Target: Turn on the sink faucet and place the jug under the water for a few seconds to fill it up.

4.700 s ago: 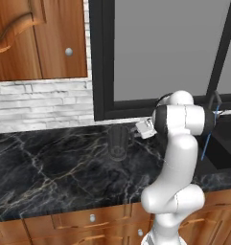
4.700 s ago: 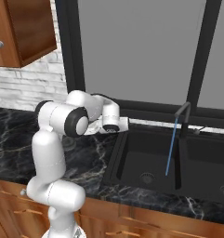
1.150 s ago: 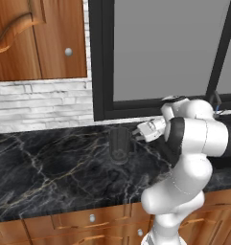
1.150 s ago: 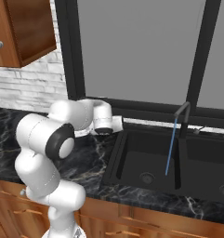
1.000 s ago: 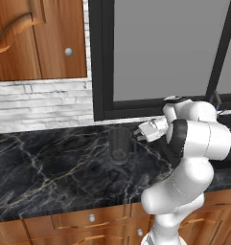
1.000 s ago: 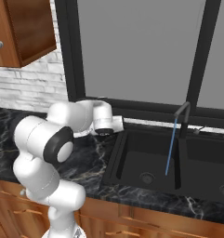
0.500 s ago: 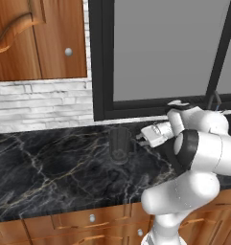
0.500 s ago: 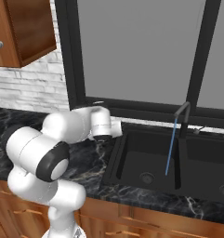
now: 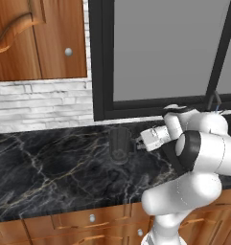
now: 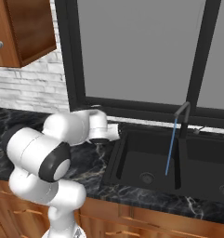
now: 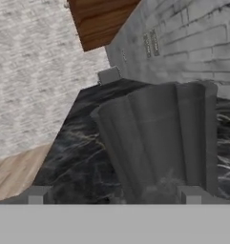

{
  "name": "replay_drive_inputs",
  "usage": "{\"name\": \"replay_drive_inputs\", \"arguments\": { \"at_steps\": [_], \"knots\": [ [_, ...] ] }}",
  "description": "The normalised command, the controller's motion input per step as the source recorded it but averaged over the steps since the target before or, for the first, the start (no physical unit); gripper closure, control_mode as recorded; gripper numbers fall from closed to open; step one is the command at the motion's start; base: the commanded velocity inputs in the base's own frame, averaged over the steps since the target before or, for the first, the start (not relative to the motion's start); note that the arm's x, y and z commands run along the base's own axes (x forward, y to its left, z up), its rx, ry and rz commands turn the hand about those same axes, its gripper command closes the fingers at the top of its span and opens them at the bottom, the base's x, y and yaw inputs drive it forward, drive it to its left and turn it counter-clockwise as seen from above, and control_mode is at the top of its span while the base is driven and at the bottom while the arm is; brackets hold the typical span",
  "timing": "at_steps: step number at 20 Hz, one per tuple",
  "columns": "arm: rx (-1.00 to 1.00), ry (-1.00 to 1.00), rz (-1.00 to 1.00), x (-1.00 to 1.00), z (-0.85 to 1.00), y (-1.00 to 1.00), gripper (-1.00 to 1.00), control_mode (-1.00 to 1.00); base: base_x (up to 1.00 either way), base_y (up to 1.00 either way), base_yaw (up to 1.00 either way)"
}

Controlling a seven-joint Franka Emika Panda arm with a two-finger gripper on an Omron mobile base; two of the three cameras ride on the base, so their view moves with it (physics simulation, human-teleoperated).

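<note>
The jug [image 9: 120, 145], dark smoky grey and ribbed, stands upright on the black marble counter below the window. My gripper [image 9: 135, 143] reaches at it sideways from the right, open, tips almost at its wall. In the hand view the jug [image 11: 159, 143] looms large just ahead of the open gripper [image 11: 114, 195], sitting nearer the right fingertip [image 11: 190, 194]; nothing is held. The slim black sink faucet [image 10: 183, 118] pours a thin blue line of water [image 10: 169, 151] into the left basin of the black sink [image 10: 132, 172].
A black-framed window [image 9: 160, 52] and a white brick backsplash [image 9: 40, 103] rise behind the counter [image 9: 50, 167]. A wooden cabinet [image 9: 38, 38] hangs at upper left. My white arm's bulky elbow [image 10: 43, 153] stands between the base and the jug.
The hand has moved down slightly while the elbow swung down and outward. The gripper stayed open, the jug has shifted slightly, and the water keeps running.
</note>
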Motion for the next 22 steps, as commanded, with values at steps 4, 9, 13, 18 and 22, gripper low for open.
{"name": "replay_drive_inputs", "arguments": {
  "at_steps": [4,9,13,18,22],
  "knots": [
    [-0.03,0.00,-0.04,0.49,-0.28,0.10,-1.00,-1.00,0.00,0.00,0.00],
    [-0.05,0.00,-0.06,0.67,-0.21,0.20,1.00,-1.00,0.00,0.00,0.00],
    [-0.03,0.00,-0.05,0.44,-0.09,0.16,1.00,-1.00,0.00,0.00,0.00],
    [0.00,-0.03,0.00,-0.08,0.00,0.00,1.00,-1.00,0.00,0.00,0.00],
    [0.00,-0.26,0.00,-0.40,0.44,0.00,1.00,-1.00,0.00,0.00,0.00]
  ]
}}
